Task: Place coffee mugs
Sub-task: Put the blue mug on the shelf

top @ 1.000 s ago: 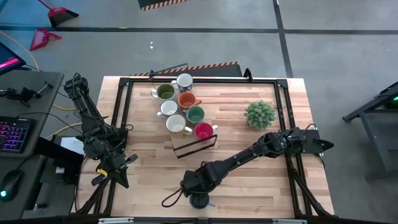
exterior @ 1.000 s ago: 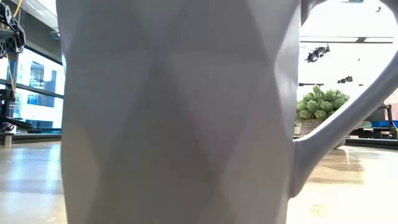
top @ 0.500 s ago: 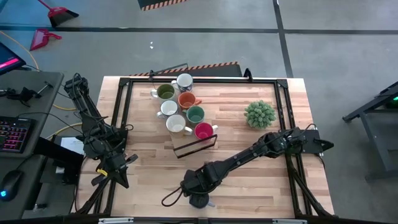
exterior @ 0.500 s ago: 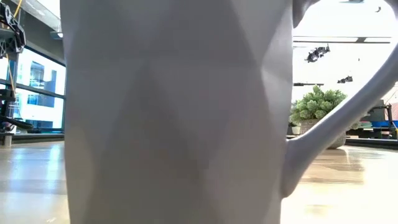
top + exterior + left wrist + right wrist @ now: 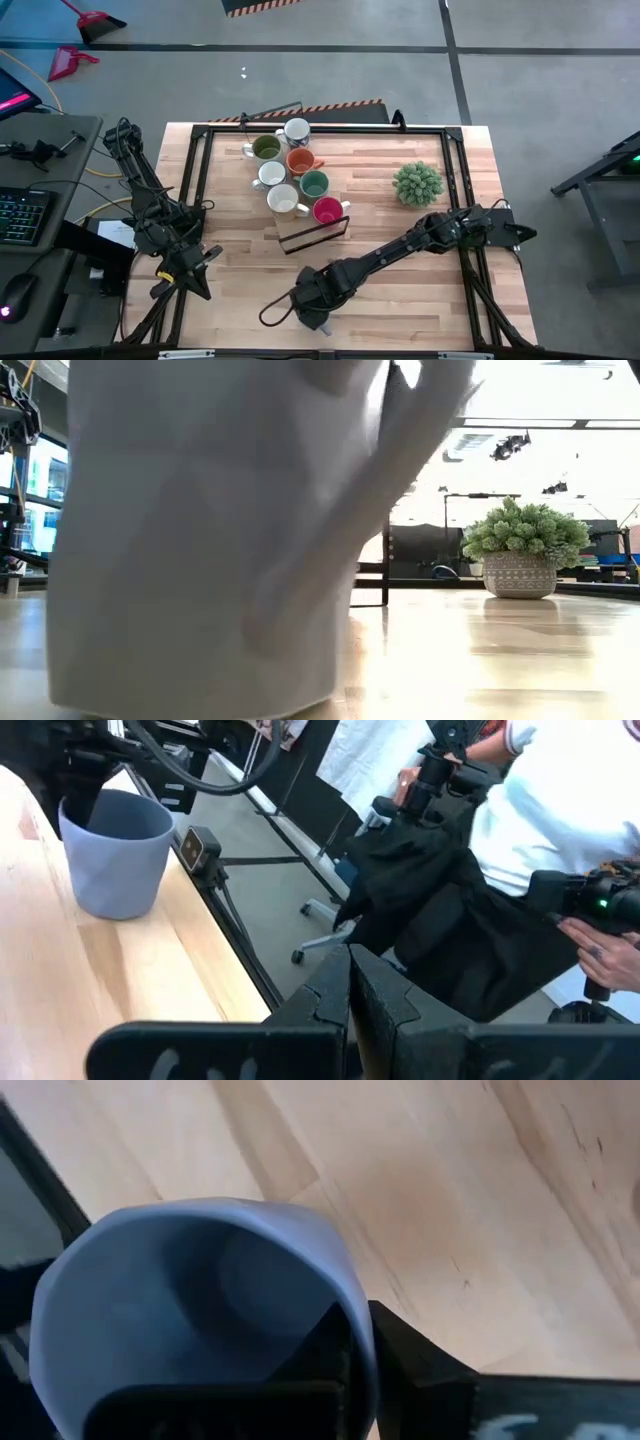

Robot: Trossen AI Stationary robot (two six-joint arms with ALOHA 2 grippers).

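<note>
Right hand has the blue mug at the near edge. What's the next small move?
Probably let go of it. The right hand pinches the blue mug by its rim, tilted in the low view, far from the mug cluster. The left hand waits aside.

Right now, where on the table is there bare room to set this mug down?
Bare wood lies between the wire rack and the potted plant, along the table's left side below the mug cluster, and at the far right top corner. It is crowded around the cluster but bare near the right gripper, holding the blue mug.
</note>
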